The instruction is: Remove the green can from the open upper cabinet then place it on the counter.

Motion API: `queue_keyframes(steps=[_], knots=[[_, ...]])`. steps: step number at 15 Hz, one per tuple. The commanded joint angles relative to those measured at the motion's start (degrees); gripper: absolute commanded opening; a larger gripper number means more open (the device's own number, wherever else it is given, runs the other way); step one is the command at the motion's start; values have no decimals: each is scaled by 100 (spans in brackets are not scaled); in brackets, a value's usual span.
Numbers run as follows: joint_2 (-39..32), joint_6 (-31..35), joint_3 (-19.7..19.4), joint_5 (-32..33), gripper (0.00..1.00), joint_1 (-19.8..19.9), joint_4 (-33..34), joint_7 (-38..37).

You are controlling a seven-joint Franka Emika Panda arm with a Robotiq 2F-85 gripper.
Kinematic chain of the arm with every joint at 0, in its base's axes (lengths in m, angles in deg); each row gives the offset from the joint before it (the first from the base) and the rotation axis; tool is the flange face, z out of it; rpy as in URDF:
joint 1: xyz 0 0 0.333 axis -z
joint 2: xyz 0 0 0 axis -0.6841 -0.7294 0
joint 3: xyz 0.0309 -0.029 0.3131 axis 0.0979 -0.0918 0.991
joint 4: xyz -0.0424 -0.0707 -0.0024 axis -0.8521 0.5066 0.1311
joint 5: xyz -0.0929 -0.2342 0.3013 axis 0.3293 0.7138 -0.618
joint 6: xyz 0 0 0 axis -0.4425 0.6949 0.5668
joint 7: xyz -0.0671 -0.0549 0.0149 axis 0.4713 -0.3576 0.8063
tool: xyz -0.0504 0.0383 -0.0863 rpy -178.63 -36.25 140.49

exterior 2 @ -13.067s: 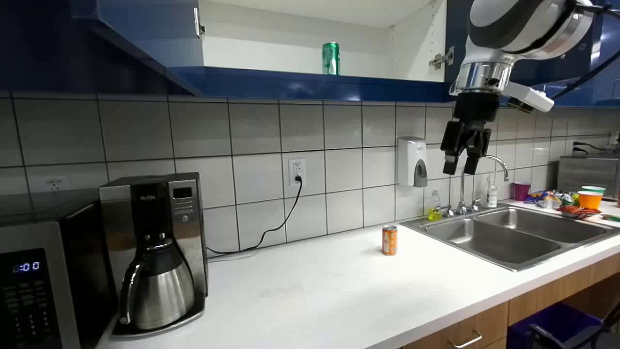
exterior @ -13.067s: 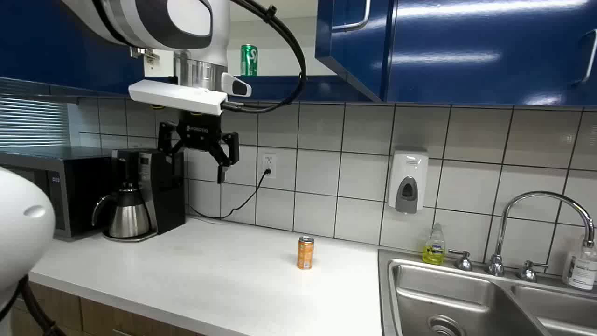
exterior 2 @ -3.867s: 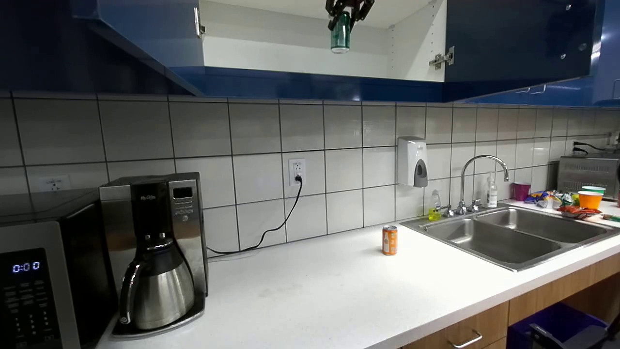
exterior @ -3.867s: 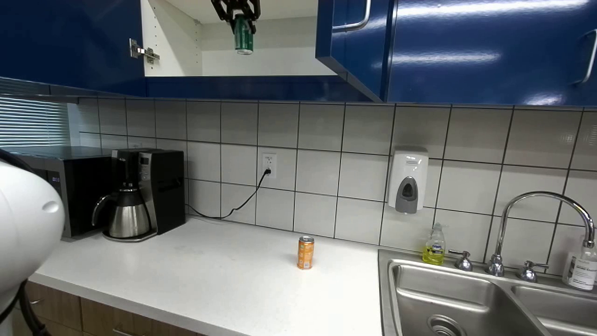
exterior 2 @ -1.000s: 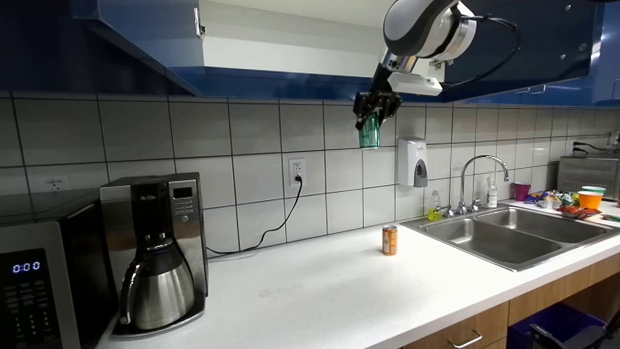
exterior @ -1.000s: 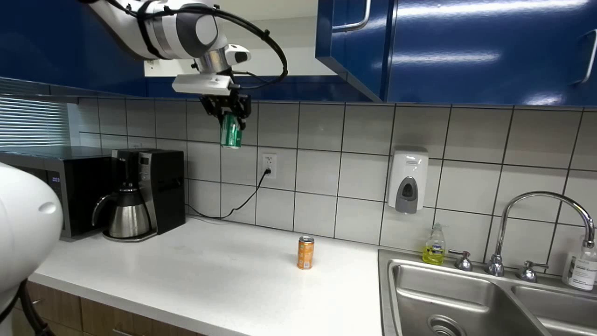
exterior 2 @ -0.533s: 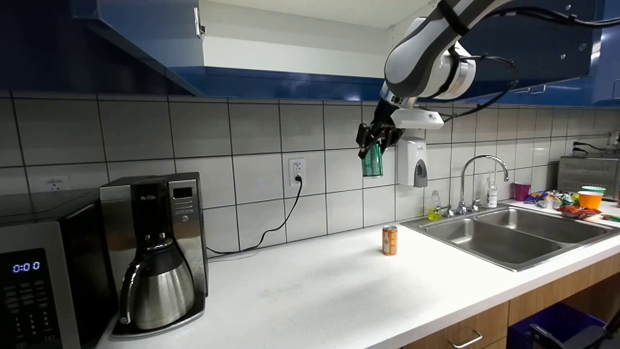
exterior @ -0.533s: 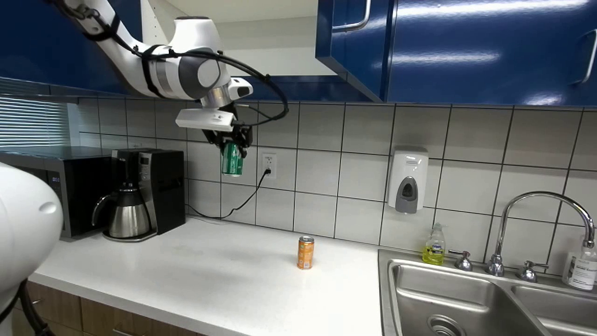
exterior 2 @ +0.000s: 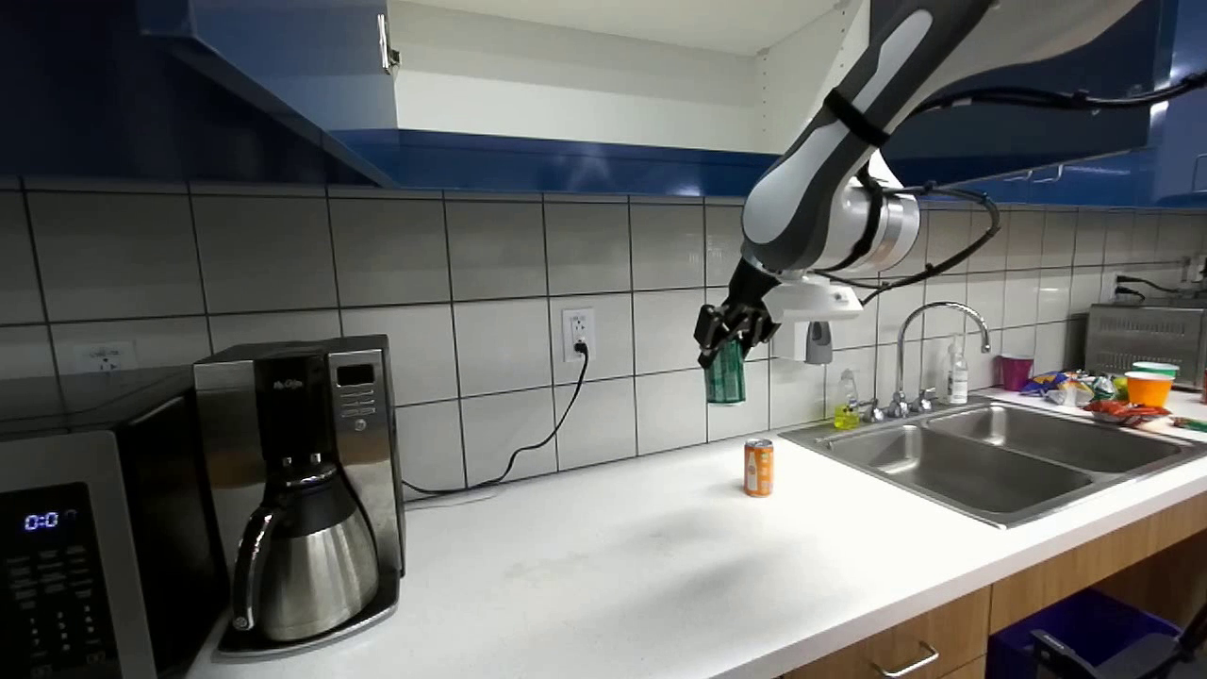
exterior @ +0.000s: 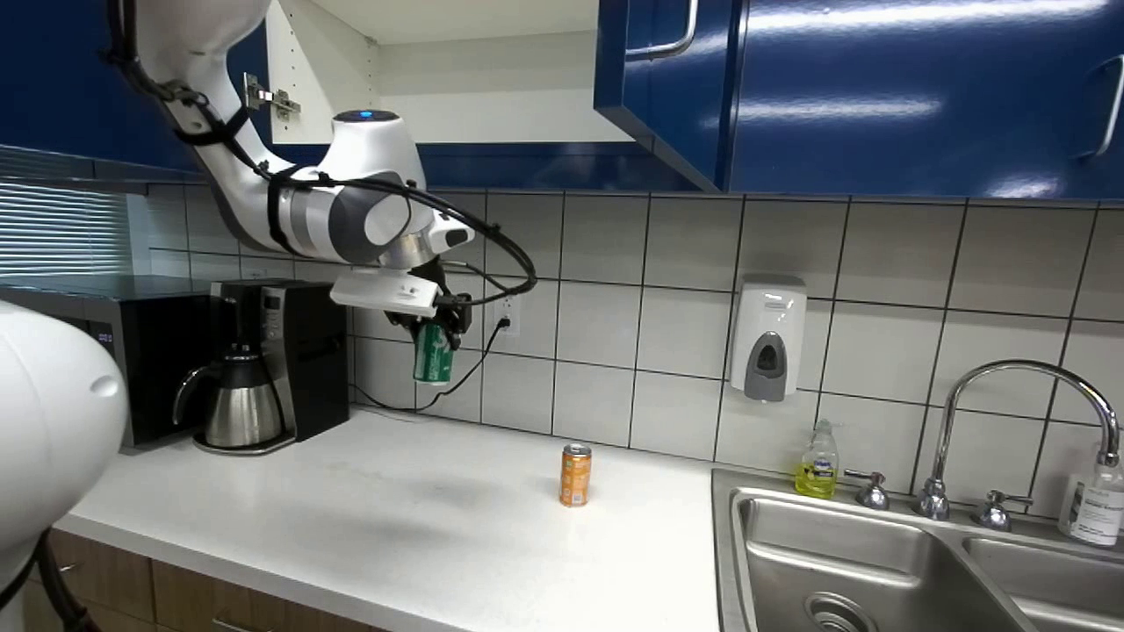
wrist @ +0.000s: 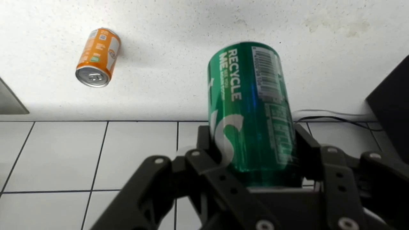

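Observation:
The green can [exterior: 433, 358] hangs in the air, a little tilted, in front of the tiled wall. Its lower end is apart from the off-white counter [exterior: 386, 527], where a soft shadow falls. My gripper [wrist: 252, 137] is shut on the can's upper part, one finger on each side. The wrist view shows the green can [wrist: 247, 89] from close up, its free end reaching past the fingers. In both exterior views the upper cabinet [exterior: 509, 167] stands open above the arm, with nothing visible on its white bottom shelf.
An orange can [exterior: 575, 476] stands on the counter, to the left in the wrist view. A coffee maker [exterior 2: 302, 500] and microwave [exterior 2: 57, 566] occupy one end; the steel sink [exterior 2: 990, 462] is at the other. A black cord [exterior 2: 556, 434] runs along the wall.
Earlier the can stood in the cabinet and my gripper was empty. It was then gripped and brought out. Over the last second, arm and can have come down in front of the tiles.

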Motion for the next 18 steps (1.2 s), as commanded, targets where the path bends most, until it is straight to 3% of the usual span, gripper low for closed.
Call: queue_keyframes(steps=[1,8,13,14,18], knots=[[-299,509,-231,-391,38,-378,-103,410],[-778,955,-531,-1071,38,-945,-124,791],[-988,1094,-600,-1307,38,-1065,-99,951],[-930,935,-511,-1123,63,-973,-170,695],[-999,1009,-541,-1133,63,-977,-169,717]])
